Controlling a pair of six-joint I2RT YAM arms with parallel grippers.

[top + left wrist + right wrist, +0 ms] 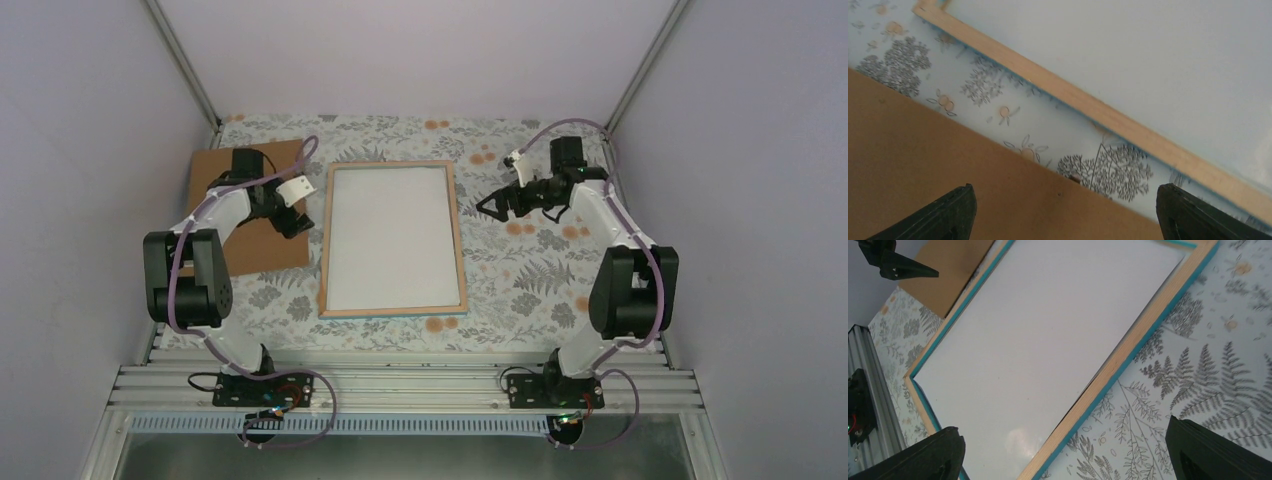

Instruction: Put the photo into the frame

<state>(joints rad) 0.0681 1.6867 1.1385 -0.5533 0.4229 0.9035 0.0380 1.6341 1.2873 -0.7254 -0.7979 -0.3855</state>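
On the left, the brown backing board [262, 252] lies flat on the patterned cloth [520, 280], just beside the frame [323, 240]. A board that thin gives your fingers little edge, so a pinch may slip, or a drag may push the frame. In the middle, the photo [390, 235] lies white back up inside the frame's rails, and any jolt could slide it out of square. Your left gripper [1064, 189] hovers low over the board's near-frame edge, jaws spread wide. Your right gripper [488, 208] hangs right of the frame, wide open, holding nothing.
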